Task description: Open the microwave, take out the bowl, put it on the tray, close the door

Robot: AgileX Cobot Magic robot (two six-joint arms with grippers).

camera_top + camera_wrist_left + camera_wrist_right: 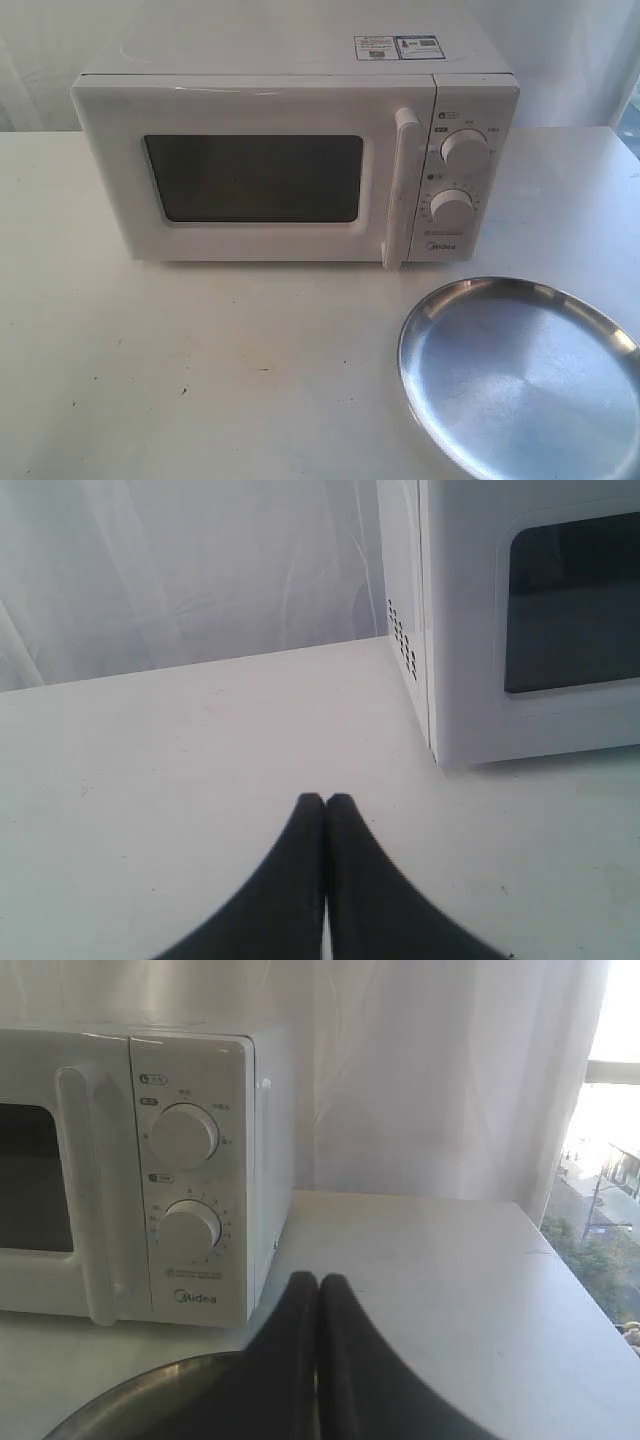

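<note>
The door (112, 180) shut, its window (255, 178) opaque — left gripper (325, 802), right gripper (318, 1280) both pinched closed.

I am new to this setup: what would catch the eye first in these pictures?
The white microwave, its door shut, stands at the back of the table. A shiny steel tray lies in front, to the right. The black left claw and right claw are both shut.

The microwave (250, 105) has a smooth white casing with a soft sheen; its window (255, 178) is dark and glossy. The tray (520, 380) is shiny bare metal, faintly brushed. The worktop (200, 360) is matt white, lightly specked. The left fingers (295, 890) and right fingers (285, 1370) are matt black.
</note>
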